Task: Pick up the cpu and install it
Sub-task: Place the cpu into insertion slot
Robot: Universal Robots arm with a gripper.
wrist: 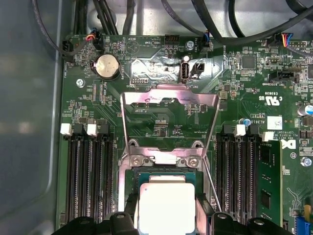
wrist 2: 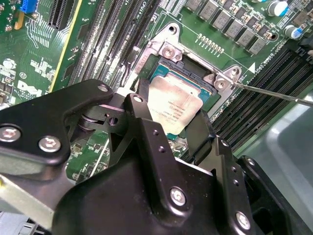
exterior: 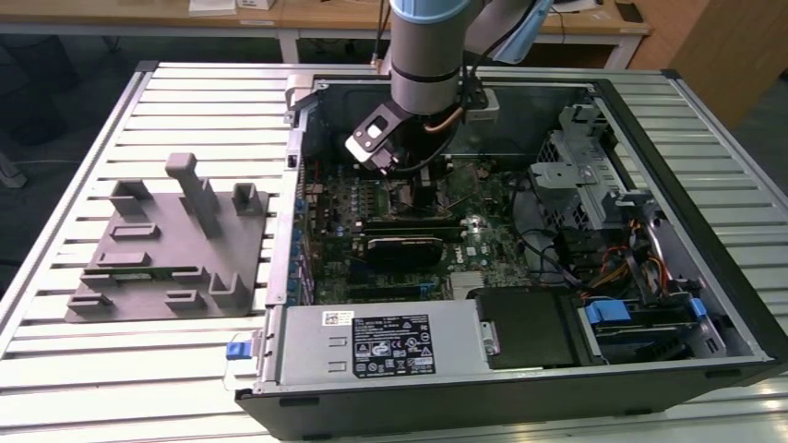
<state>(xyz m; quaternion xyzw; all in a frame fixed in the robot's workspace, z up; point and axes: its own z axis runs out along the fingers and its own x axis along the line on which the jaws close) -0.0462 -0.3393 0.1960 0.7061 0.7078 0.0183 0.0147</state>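
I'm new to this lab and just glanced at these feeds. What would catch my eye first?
First, the black end effector gripping the silvery square cpu over the motherboard socket, whose metal retention frame stands flipped open. In the exterior view, the open black computer case lies on a slatted metal table, a grey plastic fixture on that view's left.

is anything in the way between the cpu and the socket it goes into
Nothing visible does. The load plate is flipped back, the lever is swung aside, and the socket lies open right beneath the cpu that the gripper holds.
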